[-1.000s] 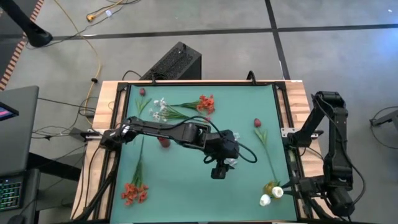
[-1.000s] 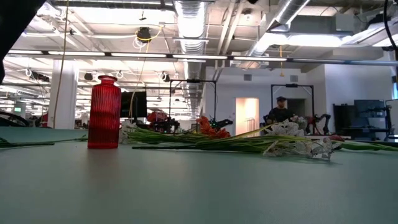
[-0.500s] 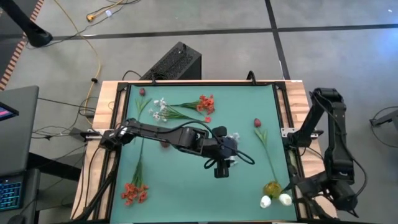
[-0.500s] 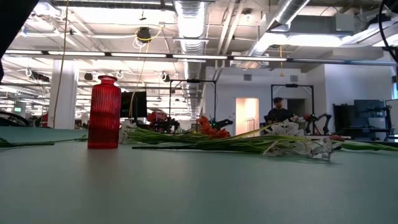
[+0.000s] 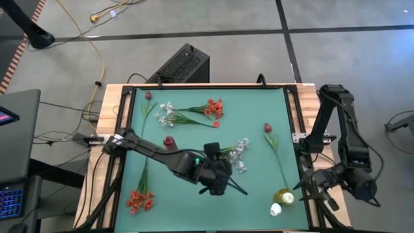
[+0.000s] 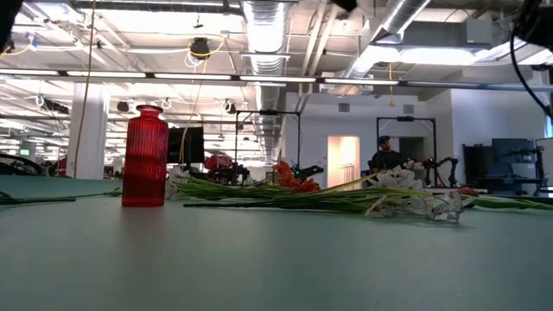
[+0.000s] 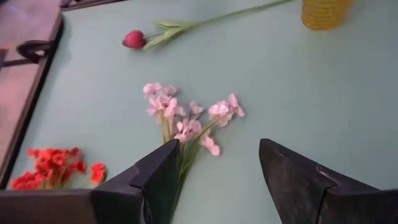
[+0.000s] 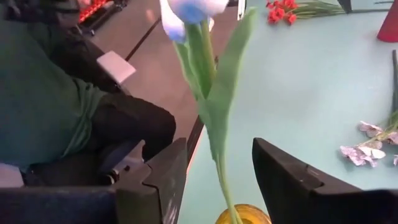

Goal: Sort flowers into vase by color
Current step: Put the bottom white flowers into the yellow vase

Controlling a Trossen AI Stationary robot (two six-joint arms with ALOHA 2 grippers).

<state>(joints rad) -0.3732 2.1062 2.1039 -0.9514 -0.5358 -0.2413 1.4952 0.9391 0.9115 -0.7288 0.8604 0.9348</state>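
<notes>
A white blossom spray point(image 7: 186, 118) lies flat on the green table point(image 5: 194, 207), just beyond my open left gripper point(image 7: 217, 144); its stem runs back beside one finger. My left gripper point(image 5: 218, 186) hovers near the table's middle. At the near right, a white bud point(image 8: 193, 9) on a green stem point(image 8: 214, 130) stands in the yellow vase point(image 8: 242, 214), its stem between the fingers of my open right gripper point(image 8: 219, 146). The red vase point(image 6: 144, 155) stands upright at mid-left. A dark red bud point(image 7: 134, 39) and orange-red clusters point(image 7: 56, 168) lie on the table.
More flowers lie at the far left: a white spray point(image 5: 167, 115) and an orange-red cluster point(image 5: 213, 108). Another orange-red cluster point(image 5: 138, 199) lies at the near left. A dark red bud point(image 5: 267, 128) lies right of centre. A wooden frame point(image 5: 294, 129) borders the table.
My left gripper has moved a little left, uncovering the white blossom spray, which stays on the table. My right gripper has opened and stays by the yellow vase.
</notes>
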